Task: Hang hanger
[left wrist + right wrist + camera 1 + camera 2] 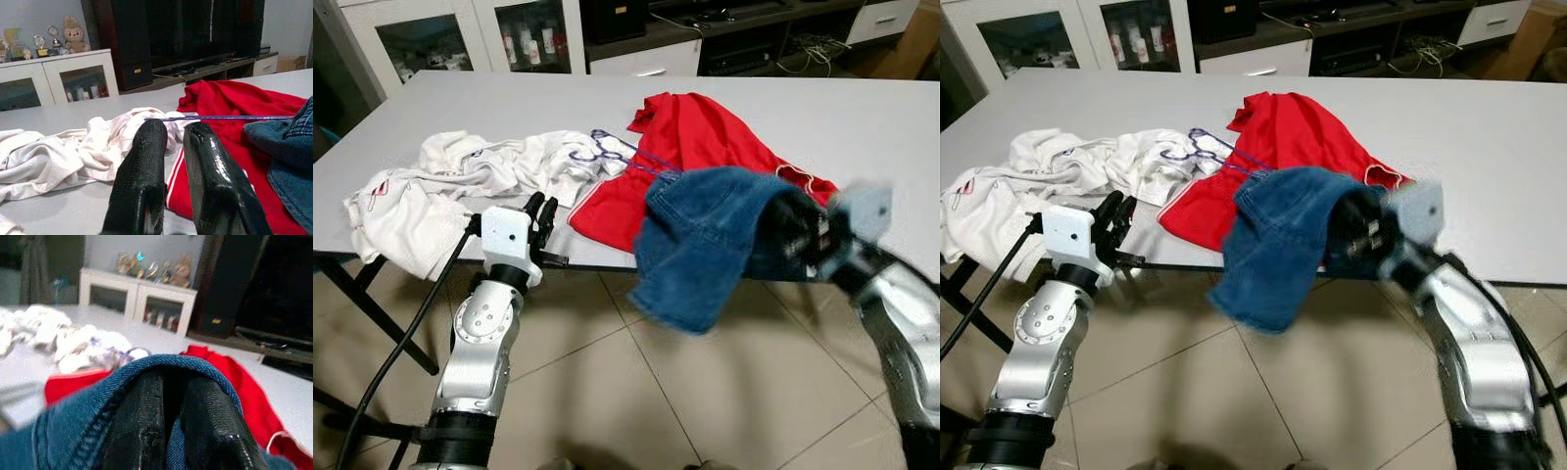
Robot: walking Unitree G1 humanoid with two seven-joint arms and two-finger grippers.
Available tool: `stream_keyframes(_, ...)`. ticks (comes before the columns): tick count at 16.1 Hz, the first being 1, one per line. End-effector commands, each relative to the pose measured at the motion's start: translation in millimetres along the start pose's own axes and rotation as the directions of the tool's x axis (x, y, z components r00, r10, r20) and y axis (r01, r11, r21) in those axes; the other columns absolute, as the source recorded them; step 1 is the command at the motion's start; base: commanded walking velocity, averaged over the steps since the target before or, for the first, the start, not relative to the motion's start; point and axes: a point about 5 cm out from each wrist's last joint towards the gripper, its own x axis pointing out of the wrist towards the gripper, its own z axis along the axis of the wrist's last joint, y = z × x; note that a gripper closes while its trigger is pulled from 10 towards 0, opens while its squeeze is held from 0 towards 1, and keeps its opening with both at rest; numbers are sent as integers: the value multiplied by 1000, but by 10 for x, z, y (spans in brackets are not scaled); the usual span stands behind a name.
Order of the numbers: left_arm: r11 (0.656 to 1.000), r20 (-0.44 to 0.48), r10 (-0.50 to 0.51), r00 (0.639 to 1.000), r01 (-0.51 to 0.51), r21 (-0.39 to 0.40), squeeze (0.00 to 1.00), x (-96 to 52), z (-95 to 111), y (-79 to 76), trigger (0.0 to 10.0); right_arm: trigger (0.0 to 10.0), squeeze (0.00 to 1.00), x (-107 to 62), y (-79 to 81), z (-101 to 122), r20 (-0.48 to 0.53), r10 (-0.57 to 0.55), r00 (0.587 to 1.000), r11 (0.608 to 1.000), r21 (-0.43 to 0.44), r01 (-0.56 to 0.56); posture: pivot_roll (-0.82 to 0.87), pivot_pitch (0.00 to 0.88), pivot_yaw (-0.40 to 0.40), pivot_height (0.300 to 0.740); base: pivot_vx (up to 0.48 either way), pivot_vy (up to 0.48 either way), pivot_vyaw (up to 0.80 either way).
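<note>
Step in hand: Since the thin purple wire hanger (625, 154) lies on the grey desk (862, 117), across the crumpled white clothes (460, 176) and the red fabric garment (705, 147), we judge it has not been taken up, while our right gripper (168, 426) is busy with the blue denim garment (705, 240).

Right gripper: its two black fingers stand close together with a fold of the denim draped over them; we read it as clamped on the cloth, held at the near desk edge with the rest drooping toward the tiled floor (705, 392).

Left gripper: our left gripper (168, 147) sits at the near edge of the desk beside the white clothes, fingers slightly parted and holding nothing, aimed toward the hanger.

Doing it well: we would keep the denim lifted so it does not drag the red garment or the hanger off the desk; we would take the hanger on a bare stretch of wire, clear of the white cloth, so no fabric is pinched with it.

Hard to make out: the right arm is motion-blurred; the denim covers the right fingertips, so the exact pinch is a judgement. Part of the hanger's bar blends into the red cloth. We cannot point to a rail to hang it on.
</note>
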Motion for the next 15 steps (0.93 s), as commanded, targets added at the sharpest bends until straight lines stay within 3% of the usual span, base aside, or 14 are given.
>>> stream_keyframes(1, 1000, 18, 2, 1000, -3, 18, 0, 30, 41, 23, 10000, 10000, 0, 100, -11, 91, 52, -32, 998, 999, -12, 33, -141, 0, 75, 740, 0, 0, 0)
stream_keyframes(5, 1000, 19, 17, 1000, -17, 16, 0, 23, 37, 27, 10000, 10000, 0, 256, 164, 38, 41, 27, 999, 999, 28, -29, -117, 0, 60, 740, 0, 0, 0)
stream_keyframes(6, 1000, 16, 20, 1000, -20, 16, 0, 11, 30, 28, 10000, 10000, 227, 240, 205, 2, 25, 59, 998, 998, 32, -60, -117, 0, 60, 740, 0, 0, 0)
stream_keyframes(7, 1000, 14, 21, 1000, -21, 16, 0, -6, 24, 26, 10000, 10000, 1000, 183, 246, -77, -18, 104, 994, 994, 39, -103, -109, 0, 57, 740, 0, 0, 0)
stream_keyframes(9, 1000, 10, 21, 1000, -22, 17, 0, -22, 16, 27, 10000, 10000, 1000, 50, 261, -187, -100, 167, 981, 986, 29, -165, -111, 0, 60, 740, 0, 0, 0)
stream_keyframes(12, 1000, 6, 6, 1000, -6, 21, 0, -19, 17, 13, 10000, 10000, 1000, -175, 117, -237, -232, 239, 943, 966, -41, -255, -127, 0, 70, 740, 0, 0, 0)
stream_keyframes(13, 1000, 6, 3, 1000, -3, 22, 0, -17, 16, 9, 10000, 10000, 0, -189, 100, -231, -240, 243, 940, 964, -49, -262, -127, 0, 70, 740, 0, 0, 0)
stream_keyframes(15, 1000, 7, -15, 1000, 15, 20, 0, 22, 12, -21, 10000, 10000, 0, -278, 19, -151, -314, 313, 896, 923, -123, -366, -155, 0, 76, 740, 0, 0, 0)
